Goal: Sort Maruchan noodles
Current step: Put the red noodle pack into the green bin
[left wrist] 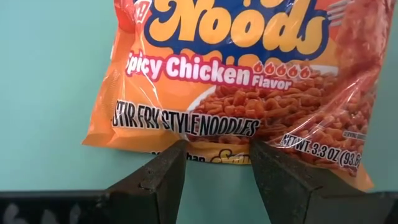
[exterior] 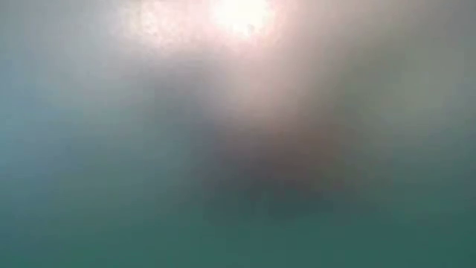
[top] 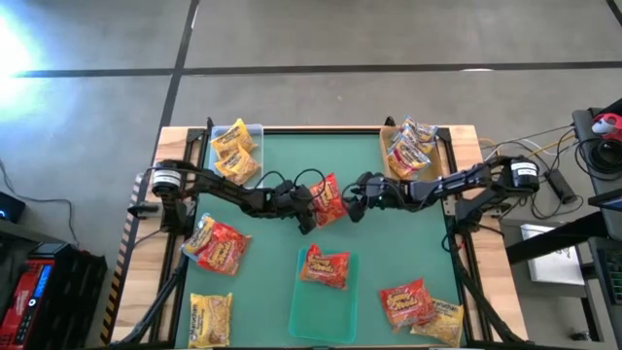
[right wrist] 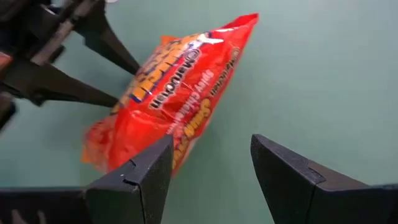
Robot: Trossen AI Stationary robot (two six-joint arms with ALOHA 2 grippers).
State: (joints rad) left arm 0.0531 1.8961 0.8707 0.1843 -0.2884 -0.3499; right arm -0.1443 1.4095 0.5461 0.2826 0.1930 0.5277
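Note:
A red-orange Maruchan noodles packet (top: 328,199) (left wrist: 242,81) lies on the green mat at the table's middle, between my two grippers. My left gripper (top: 307,202) (left wrist: 217,155) comes from the left, slanting down and open. Its fingertips stand at the middle of the packet's near edge (left wrist: 217,151). My right gripper (top: 352,199) (right wrist: 211,155) hovers open on the packet's right side with nothing between its fingers. The right wrist view shows the packet (right wrist: 174,93) with the left gripper (right wrist: 124,84) at its far edge. The low view is blurred out. My left gripper's fingertips (left wrist: 177,155) overlap the packet's near edge (left wrist: 217,151), one on each side of the edge's middle, slanting down from the table's left. I cannot tell whether they touch it. The packet lies label up on the mat.
Yellow packets fill a clear tray (top: 255,129) at the far left; pale pink-labelled ones fill a brown tray (top: 387,146) at the far right. A red packet (top: 326,267) lies on a green tray (top: 321,316). Loose packets lie near left (top: 219,243) (top: 209,316) and near right (top: 403,301) (top: 442,321).

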